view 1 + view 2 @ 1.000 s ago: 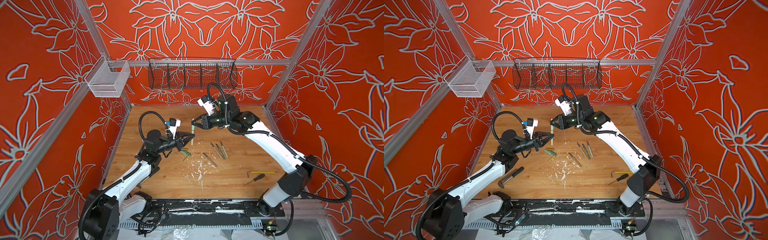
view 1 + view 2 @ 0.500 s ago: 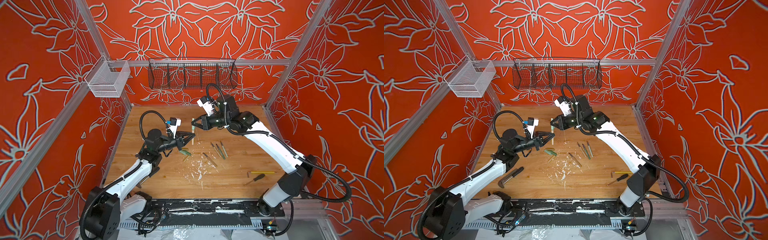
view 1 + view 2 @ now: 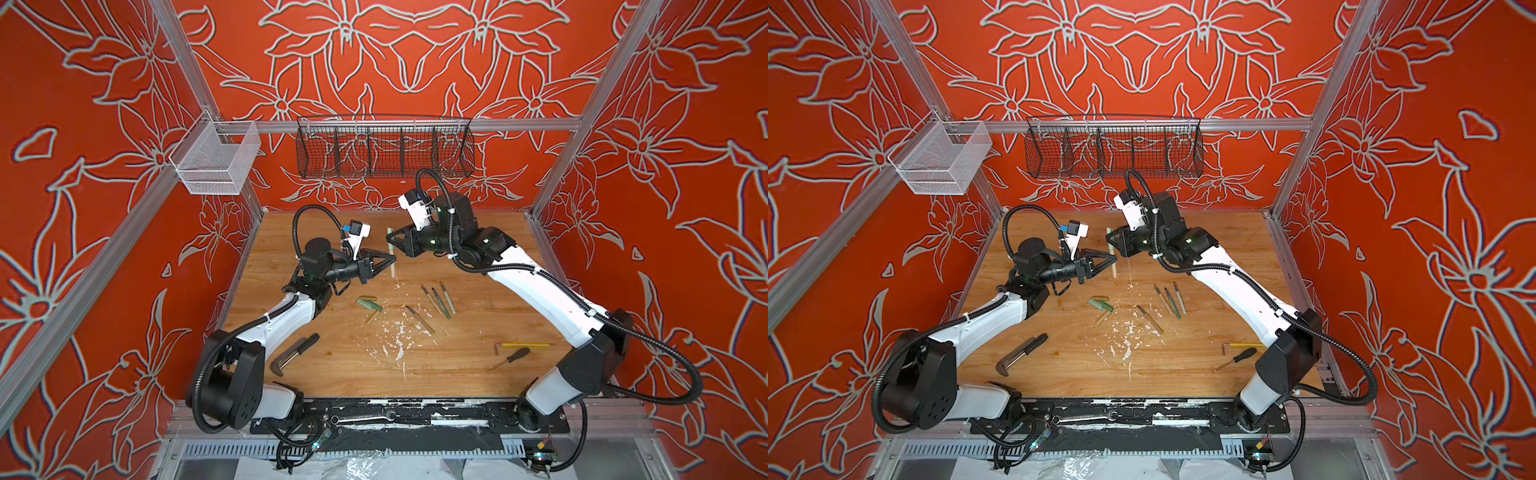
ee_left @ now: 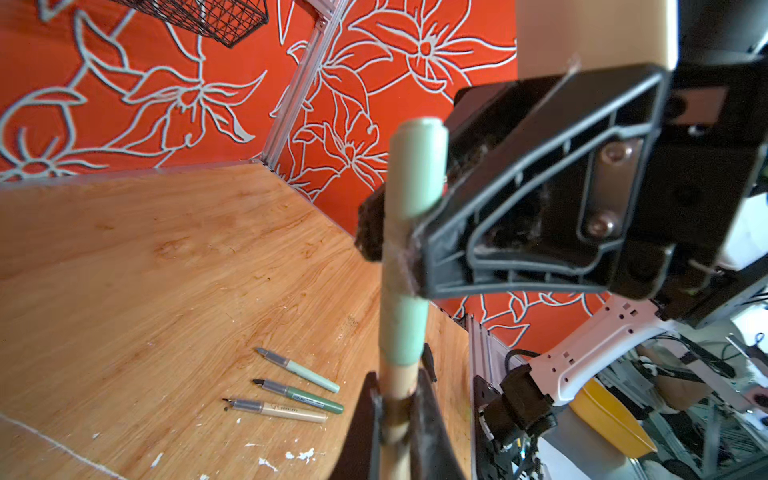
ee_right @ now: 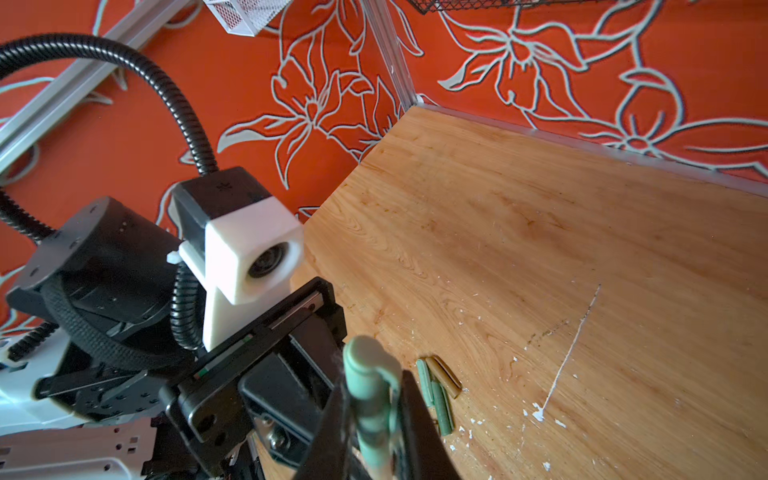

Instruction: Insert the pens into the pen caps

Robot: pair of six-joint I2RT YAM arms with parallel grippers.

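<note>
A pen stands upright in mid-air between my two grippers. My left gripper [image 3: 392, 261] [image 3: 1113, 259] [image 4: 397, 415] is shut on its tan barrel [image 4: 395, 386]. Just above, my right gripper [image 3: 390, 243] [image 3: 1109, 241] [image 5: 374, 415] is shut on the pale green pen cap [image 4: 415, 166] [image 5: 368, 374] sitting over the pen's upper end. Three bare pens [image 3: 438, 299] [image 4: 299, 388] lie side by side mid-table, with one more [image 3: 419, 320] nearer the front. Loose pen caps [image 3: 370, 305] [image 5: 436, 390], pale green, dark green and olive-tan, lie in a small cluster below the grippers.
A black-handled screwdriver [image 3: 511, 358] and a yellow rod [image 3: 523, 345] lie at the front right. A dark L-shaped tool [image 3: 293, 353] lies front left. White flecks [image 3: 399, 336] dot the wooden table. A black wire basket [image 3: 384, 145] and a white mesh basket [image 3: 216, 162] hang on the walls.
Hardly anything: both grippers keep the upright pen in nearly the same spot. The left gripper has crept slightly up towards the right one.
</note>
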